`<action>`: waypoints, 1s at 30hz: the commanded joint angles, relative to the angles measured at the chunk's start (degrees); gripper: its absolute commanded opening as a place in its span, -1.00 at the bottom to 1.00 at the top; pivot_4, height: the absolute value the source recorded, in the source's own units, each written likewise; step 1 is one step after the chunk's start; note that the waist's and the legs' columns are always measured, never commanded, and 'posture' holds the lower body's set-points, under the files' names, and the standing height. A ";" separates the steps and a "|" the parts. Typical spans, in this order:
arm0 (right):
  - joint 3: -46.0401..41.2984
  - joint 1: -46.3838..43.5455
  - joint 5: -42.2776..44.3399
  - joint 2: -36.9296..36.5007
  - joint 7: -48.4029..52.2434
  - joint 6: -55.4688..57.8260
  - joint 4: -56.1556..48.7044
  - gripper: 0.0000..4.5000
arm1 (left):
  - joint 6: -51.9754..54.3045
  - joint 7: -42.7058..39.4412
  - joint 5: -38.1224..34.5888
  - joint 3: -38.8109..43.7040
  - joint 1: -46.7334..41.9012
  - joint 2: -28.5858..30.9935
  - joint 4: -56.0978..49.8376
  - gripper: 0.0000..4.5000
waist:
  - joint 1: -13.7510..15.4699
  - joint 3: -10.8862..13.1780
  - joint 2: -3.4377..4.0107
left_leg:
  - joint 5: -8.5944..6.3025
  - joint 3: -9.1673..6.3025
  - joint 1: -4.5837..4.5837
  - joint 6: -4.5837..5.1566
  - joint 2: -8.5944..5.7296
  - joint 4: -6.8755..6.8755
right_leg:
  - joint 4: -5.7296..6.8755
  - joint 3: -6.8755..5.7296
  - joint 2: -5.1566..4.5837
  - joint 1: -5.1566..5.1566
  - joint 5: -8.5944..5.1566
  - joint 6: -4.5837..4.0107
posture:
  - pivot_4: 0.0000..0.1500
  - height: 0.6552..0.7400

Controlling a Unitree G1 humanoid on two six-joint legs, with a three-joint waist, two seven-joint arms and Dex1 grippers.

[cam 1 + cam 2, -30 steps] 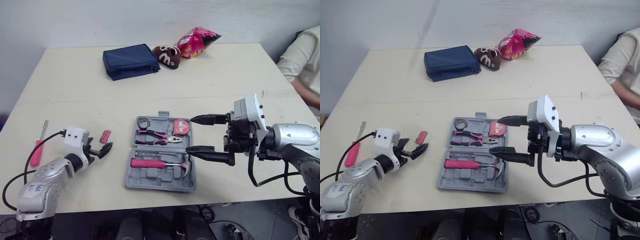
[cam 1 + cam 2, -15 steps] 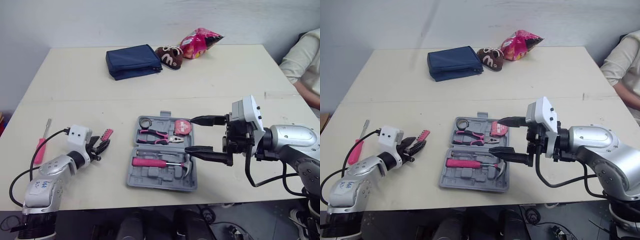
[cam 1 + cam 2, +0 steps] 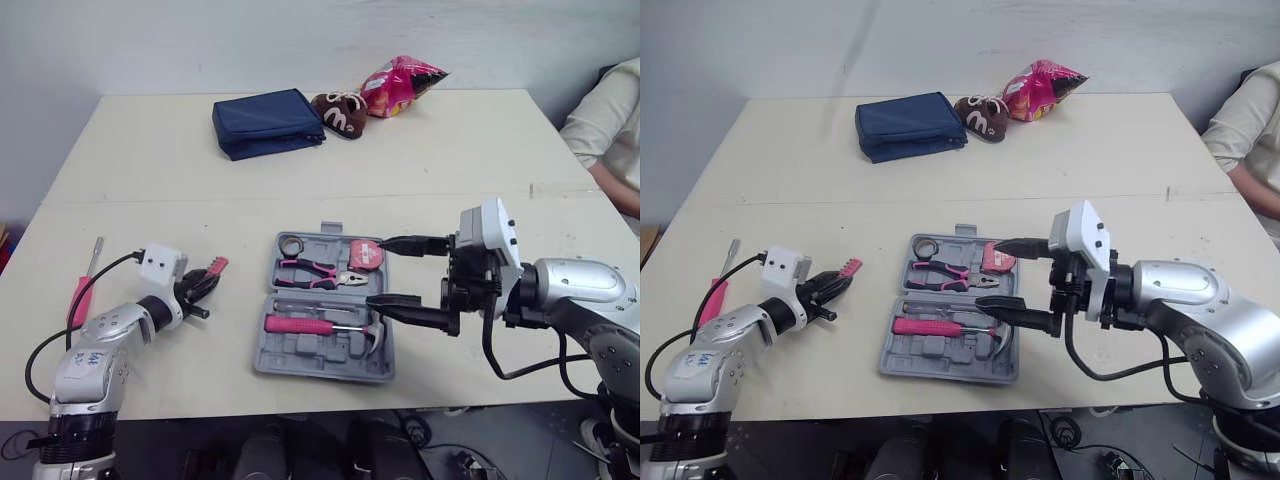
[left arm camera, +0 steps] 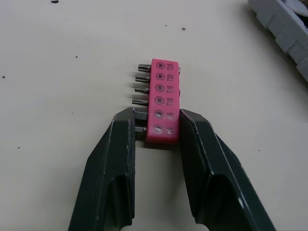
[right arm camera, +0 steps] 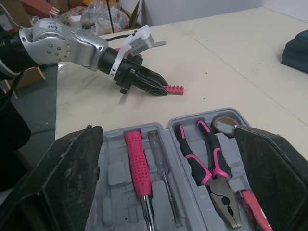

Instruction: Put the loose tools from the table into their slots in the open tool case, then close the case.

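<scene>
Bit holder (image 4: 163,101): short pink plastic strip, six dark metal bits seated in a row, their tips sticking out along one long side. My left wrist view gives the lettering, T25, T20, T15, T10 readable, the last two marks too small to be sure of. Same view shows my left claw (image 4: 157,115) clenched on the strip's near end, one black finger against each long side, the rest of the strip reaching out past the fingertips. Cannot tell whether the far end touches the surface (image 3: 150,160). The head views give the placement instead: the holder sits well to the left of the open grey tool case (image 3: 300,352), apart from it, angled toward the case's far left corner. Right wrist view looks across the case from its other side and takes in my left claw with the pink strip beyond the case's left edge; it also shows the case contents close: pink-handled hammer (image 5: 137,161), a slim screwdriver (image 5: 161,163) beside it, pink-gripped pliers (image 5: 204,163). Head view adds the tape measure (image 3: 363,254) in the case's far right corner. My right claw (image 3: 380,271) is released, fingers spread wide, over the case's right edge, gripping nothing. A loose pink-handled screwdriver (image 3: 80,295) lies farther left of the case than the holder.
</scene>
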 commanded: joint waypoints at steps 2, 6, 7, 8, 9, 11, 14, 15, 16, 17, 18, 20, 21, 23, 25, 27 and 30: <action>-1.60 0.76 1.03 -1.04 0.20 -0.61 -2.51 1.00 | 1.09 -6.30 -1.83 1.27 0.21 5.83 -4.77 -0.71 | -0.13 0.03 -0.04 | 0.00 0.00 -0.02 0.00 0.00 0.00 | 0.00 -0.01 0.01 -0.02 0.00 0.00 | 1.00 1.00; -1.47 2.54 0.63 -3.07 2.84 -1.00 -2.63 1.00 | -0.55 -19.79 -4.84 -1.57 -2.06 14.99 -10.43 -0.71 | -0.25 0.08 -0.13 | -0.01 0.00 -0.08 -0.03 0.03 -0.03 | -0.04 0.00 0.03 -0.08 -0.01 -0.01 | 1.00 1.00; -1.35 2.86 0.52 -3.54 3.38 -1.12 -2.63 1.00 | -1.11 -22.54 -5.32 -2.41 -2.56 16.74 -11.25 -0.71 | -0.20 0.09 -0.12 | -0.01 0.00 -0.09 -0.03 0.03 -0.04 | -0.07 -0.01 0.03 -0.08 -0.01 -0.02 | 1.00 1.00; -1.01 3.27 0.22 -4.11 4.17 -1.31 -2.63 1.00 | -1.58 -25.08 -5.69 -3.69 -3.50 18.21 -12.01 -0.71 | -0.13 0.09 -0.11 | -0.01 0.00 -0.10 -0.04 0.03 -0.03 | -0.09 -0.01 0.03 -0.07 -0.01 -0.02 | 1.00 1.00; -0.66 3.68 -0.11 -4.63 4.95 -1.49 -2.68 1.00 | -1.87 -27.34 -6.14 -4.95 -4.42 19.33 -12.73 -0.71 | -0.10 0.09 -0.09 | -0.01 0.01 -0.09 -0.03 0.02 -0.03 | -0.10 0.00 0.02 -0.07 -0.01 -0.02 | 1.00 1.00; 0.25 4.53 -0.94 -5.76 6.65 -1.91 -2.93 1.00 | -2.71 -31.83 -6.42 -7.75 -5.81 21.42 -14.22 -0.71 | -0.13 0.10 -0.08 | -0.02 0.03 -0.08 -0.02 0.01 -0.04 | -0.15 0.02 0.02 -0.04 -0.01 -0.01 | 1.00 1.00; 1.21 5.46 -1.08 -6.21 7.49 -2.12 -3.60 1.00 | -3.74 -37.39 -5.27 -13.00 -6.98 24.16 -17.00 -0.71 | -0.39 0.12 -0.07 | -0.03 0.07 -0.09 -0.03 0.03 -0.06 | -0.17 0.05 0.11 -0.07 -0.01 -0.01 | 1.00 1.00; 1.54 5.61 -1.05 -6.10 7.46 -2.03 -3.89 1.00 | -4.21 -38.89 -4.46 -15.04 -7.23 24.99 -18.01 -0.71 | -0.60 0.12 -0.07 | -0.03 0.12 -0.08 -0.03 0.05 -0.06 | -0.17 0.09 0.17 -0.09 -0.01 -0.01 | 1.00 1.00; 1.74 5.68 -1.05 -6.01 7.42 -1.97 -4.06 1.00 | -4.52 -39.75 -3.91 -16.30 -7.40 25.50 -18.55 -0.71 | -0.73 0.12 -0.07 | -0.02 0.15 -0.09 -0.03 0.09 -0.06 | -0.17 0.11 0.23 -0.10 -0.01 -0.01 | 1.00 1.00; 1.91 5.75 -0.94 -5.89 7.28 -1.79 -4.26 1.00 | -4.96 -40.17 -2.97 -17.62 -7.68 25.79 -18.85 -0.71 | -0.86 0.13 -0.06 | -0.02 0.16 -0.08 -0.03 0.10 -0.06 | -0.17 0.12 0.24 -0.10 -0.01 -0.01 | 1.00 1.00; 2.14 5.85 -0.99 -5.83 7.13 -1.65 -4.45 1.00 | -4.89 -40.39 -1.99 -19.18 -8.16 25.94 -19.05 -0.71 | -0.99 0.13 -0.06 | -0.02 0.18 -0.08 -0.03 0.10 -0.06 | -0.16 0.14 0.25 -0.11 -0.01 -0.01 | 1.00 1.00; 2.87 6.12 -1.70 -5.94 7.00 -1.74 -4.64 1.00 | -4.87 -41.16 -0.73 -21.59 -8.86 26.03 -19.24 -0.71 | -1.07 0.13 -0.07 | -0.02 0.17 -0.07 -0.04 0.10 -0.03 | -0.15 0.15 0.26 -0.10 -0.01 -0.01 | 1.00 1.00; 3.08 6.19 -1.92 -6.01 6.97 -1.83 -4.66 1.00 | -4.87 -41.40 -0.50 -22.15 -9.07 26.04 -19.22 -0.71 | -1.11 0.13 -0.07 | -0.01 0.17 -0.07 -0.04 0.10 -0.02 | -0.14 0.14 0.26 -0.10 -0.01 -0.01 | 1.00 1.00; 3.63 6.40 -2.66 -6.17 7.17 -2.16 -4.66 1.00 | -4.99 -41.90 0.93 -23.49 -9.19 26.69 -18.90 -0.71 | -1.20 0.13 -0.07 | -0.02 0.18 -0.07 -0.03 0.10 -0.02 | -0.13 0.16 0.27 -0.10 -0.01 -0.01 | 1.00 1.00; 4.22 6.41 -3.31 -6.03 7.34 -2.25 -4.64 1.00 | -7.83 -41.99 4.62 -25.46 -9.62 26.79 -16.56 -0.71 | -1.26 0.13 -0.07 | -0.02 0.18 -0.07 -0.03 0.10 -0.03 | -0.14 0.17 0.29 -0.11 -0.01 -0.01 | 1.00 1.00; 4.40 6.24 -3.44 -5.85 7.39 -2.12 -4.58 1.00 | -10.88 -41.95 8.15 -26.94 -10.68 26.48 -13.60 -0.71 | -1.21 0.13 -0.07 | -0.02 0.19 -0.07 -0.03 0.10 -0.03 | -0.15 0.16 0.31 -0.12 -0.01 -0.01 | 1.00 1.00; 4.31 6.30 -3.65 -6.05 7.54 -2.16 -4.31 1.00 | -11.16 -43.58 8.20 -26.76 -11.40 26.61 -12.69 -0.71 | -1.21 0.13 -0.07 | -0.02 0.20 -0.07 -0.02 0.11 0.01 | -0.13 0.16 0.32 -0.12 -0.01 -0.01 | 1.00 1.00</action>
